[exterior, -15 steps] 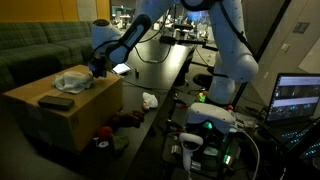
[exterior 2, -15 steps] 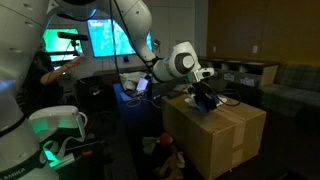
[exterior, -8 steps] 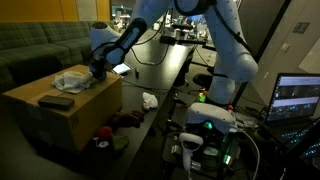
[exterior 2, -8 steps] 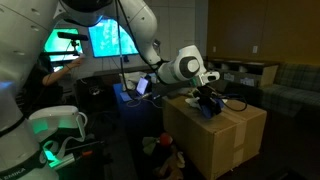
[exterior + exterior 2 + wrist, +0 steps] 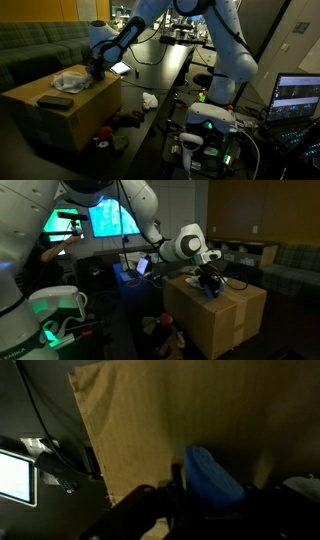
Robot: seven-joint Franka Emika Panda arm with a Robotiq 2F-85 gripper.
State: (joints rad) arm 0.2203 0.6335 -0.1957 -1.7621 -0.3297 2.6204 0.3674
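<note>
While the gripper [image 5: 97, 72] hangs low over the right-hand end of the cardboard box [image 5: 60, 118], left of centre in an exterior view, the wrist view shows a blue object [image 5: 210, 475] in the lower middle of the frame, set against the box top and right between the dark fingers [image 5: 145, 500]. Whether the jaws press on it or stand just clear, I cannot tell in this dim light. A crumpled plastic bag [image 5: 72, 80] lies on the box just beside the gripper, and a dark flat object [image 5: 55, 101] lies nearer the lower left.

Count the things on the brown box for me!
3 on the brown cardboard box: a crumpled white plastic bag beside the claw, a flat dark rectangular object farther from it, and a blue rounded thing right at the claw. Others may be hidden.
</note>
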